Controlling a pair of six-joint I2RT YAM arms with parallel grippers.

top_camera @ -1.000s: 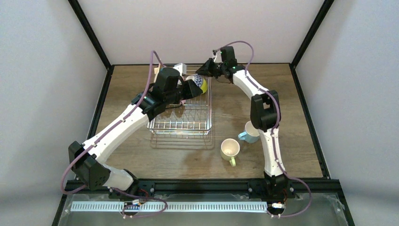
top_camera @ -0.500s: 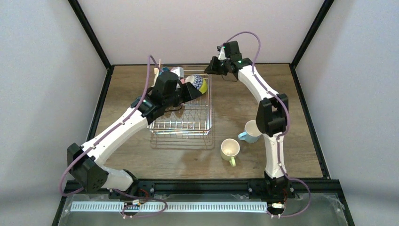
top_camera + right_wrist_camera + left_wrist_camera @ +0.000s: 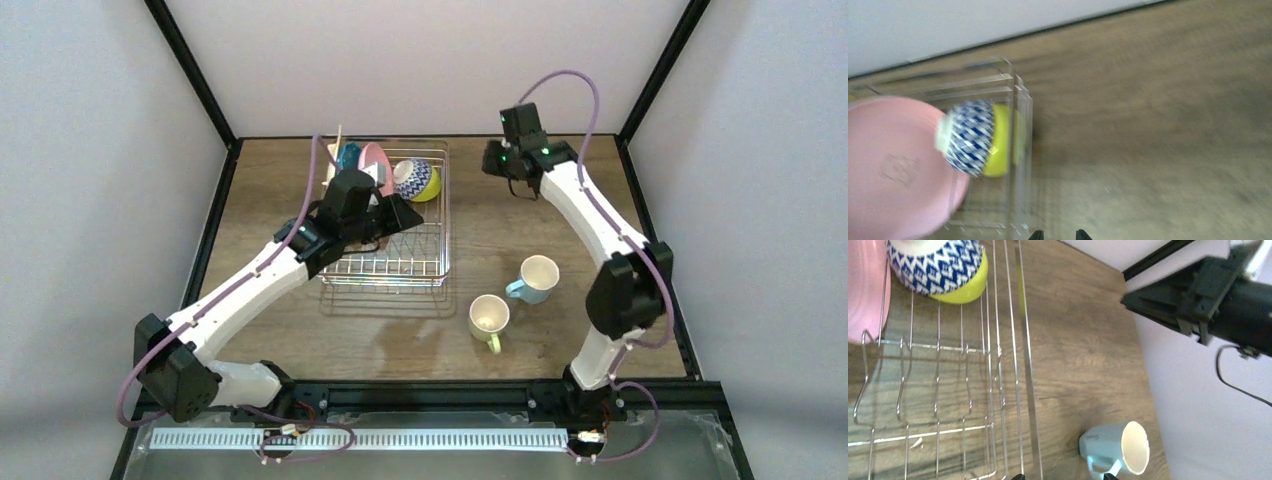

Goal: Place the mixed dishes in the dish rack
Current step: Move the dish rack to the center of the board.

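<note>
A patterned bowl [image 3: 417, 180] lies tipped in the dish rack's [image 3: 395, 265] far corner, beside a pink plate [image 3: 375, 165]. The left end effector [image 3: 1063, 477] hovers over the rack, wide open and empty. The right end effector [image 3: 1058, 235], slightly open, holds nothing above the tabletop [image 3: 500, 230].

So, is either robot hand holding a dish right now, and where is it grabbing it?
No. The left gripper and the right gripper are both open, with nothing between their fingers.
</note>
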